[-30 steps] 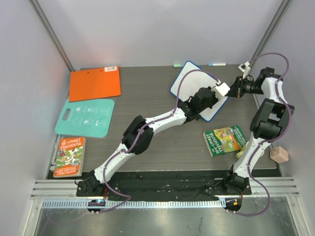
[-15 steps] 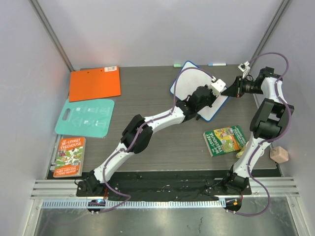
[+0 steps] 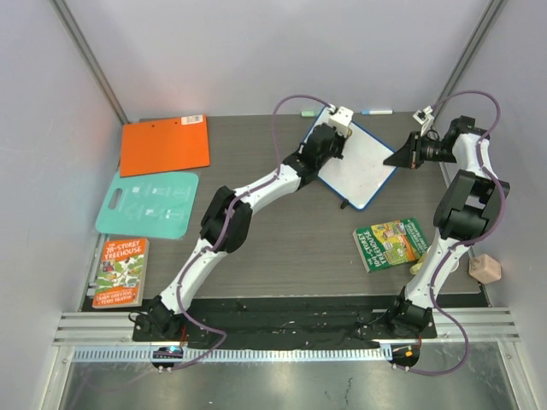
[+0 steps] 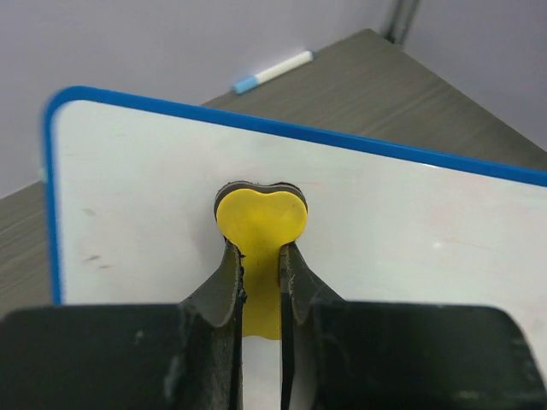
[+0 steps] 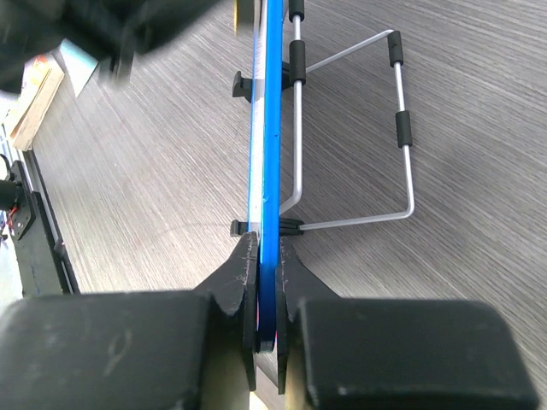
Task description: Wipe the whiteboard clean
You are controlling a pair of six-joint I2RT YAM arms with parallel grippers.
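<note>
Clamps the whiteboard [image 3: 363, 166] by its blue edge in the right gripper [image 5: 267, 248], at the far side of the table [image 3: 248, 145]. Pinches a yellow eraser [image 4: 261, 218] in the left gripper [image 4: 261, 256], pressed flat on the white face near the far corner.

Small rectangular white board with blue rounded-corner frame [image 3: 363, 166]: stands tilted on its wire stand [image 5: 402, 128], far side, right of centre. Surface near-clean, faint smudges. My right gripper [image 5: 267, 256] pinches its edge.
</note>
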